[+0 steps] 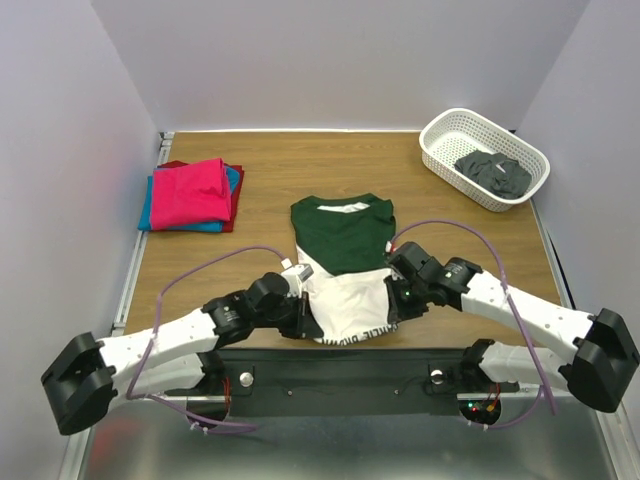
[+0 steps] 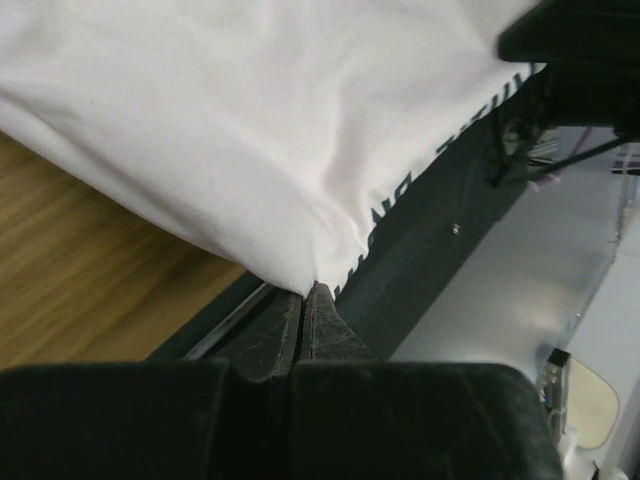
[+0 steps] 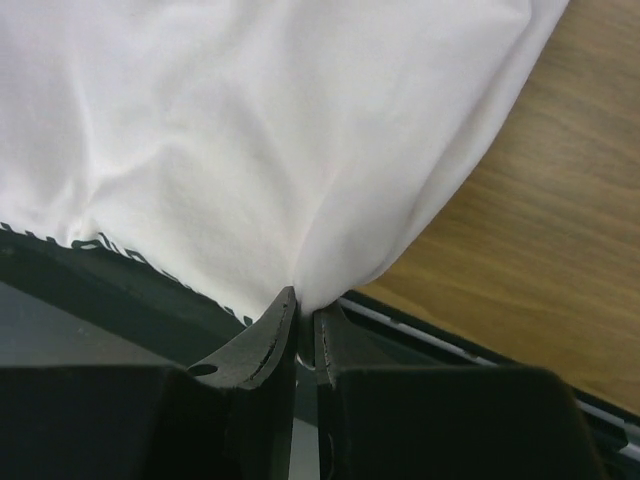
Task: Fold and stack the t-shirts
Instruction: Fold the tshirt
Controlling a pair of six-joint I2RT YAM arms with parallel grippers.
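The white t-shirt with dark green sleeves [image 1: 345, 262] lies at the near middle of the table, green part towards the back, white part with black print held up just short of the near edge. My left gripper [image 1: 304, 318] is shut on the shirt's lower left corner; in the left wrist view the fingertips [image 2: 303, 297] pinch the white cloth [image 2: 260, 150]. My right gripper [image 1: 398, 304] is shut on the lower right corner; in the right wrist view it [image 3: 303, 303] pinches the white cloth [image 3: 260, 140]. A folded stack [image 1: 190, 195] with a magenta shirt on top, blue and red below, lies at the back left.
A white lattice basket [image 1: 440, 150] holding a dark grey cloth [image 1: 493, 172] stands at the back right. The black base bar [image 1: 340, 365] runs along the table's near edge close to the shirt's hem. White walls enclose the table on three sides.
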